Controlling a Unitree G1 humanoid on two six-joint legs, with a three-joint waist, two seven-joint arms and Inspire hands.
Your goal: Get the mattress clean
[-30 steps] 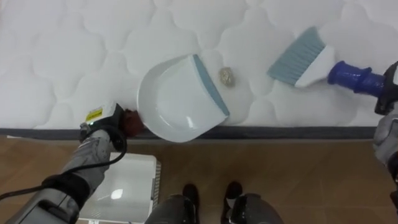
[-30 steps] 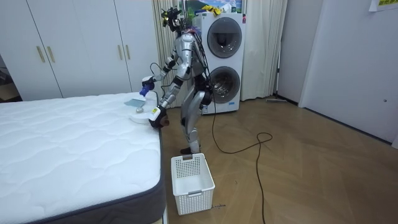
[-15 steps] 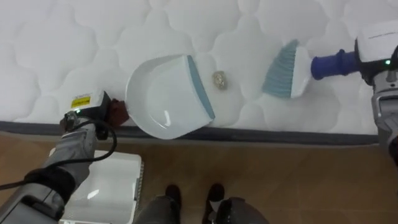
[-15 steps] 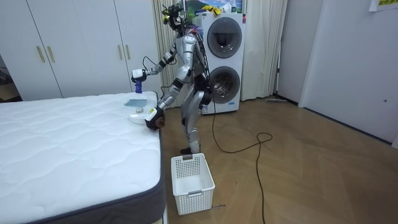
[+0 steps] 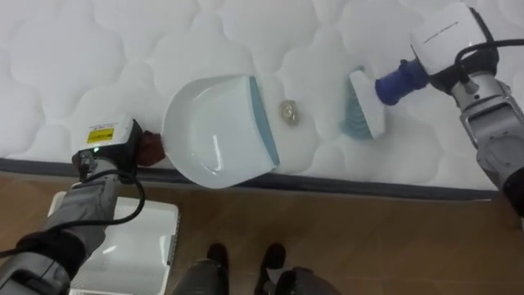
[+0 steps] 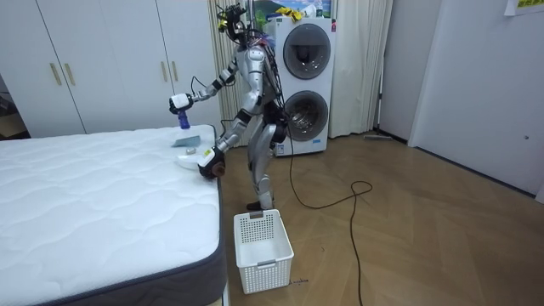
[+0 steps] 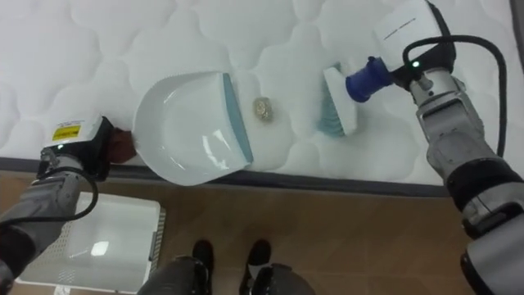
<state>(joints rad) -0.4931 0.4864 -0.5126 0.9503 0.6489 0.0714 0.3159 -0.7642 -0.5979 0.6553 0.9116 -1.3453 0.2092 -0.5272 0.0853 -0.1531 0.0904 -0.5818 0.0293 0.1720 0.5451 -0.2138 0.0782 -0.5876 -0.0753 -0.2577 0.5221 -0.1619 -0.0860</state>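
At the bed's (image 5: 82, 49) near edge the left hand (image 5: 106, 146) gripped the dustpan (image 5: 214, 135); the right hand (image 5: 446, 37) clasped the brush (image 5: 364, 115), bristles beside the scrap (image 5: 288, 111).

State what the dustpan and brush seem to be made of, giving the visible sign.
Dustpan: likely smooth white plastic, from the glossy glare inside; its grey-blue lip may be rubber. Brush: blue handle looks like moulded plastic; pale bristles, probably synthetic.

The white quilted mattress (image 5: 98, 65) bears a stitched cloud pattern, edged dark grey. The white plastic dustpan (image 5: 217, 131) has a grey-blue lip (handle reddish-brown). The blue-handled plastic brush (image 5: 364, 113) has a white back and grey-blue bristles. The small crumpled scrap (image 5: 288, 111) is beige.
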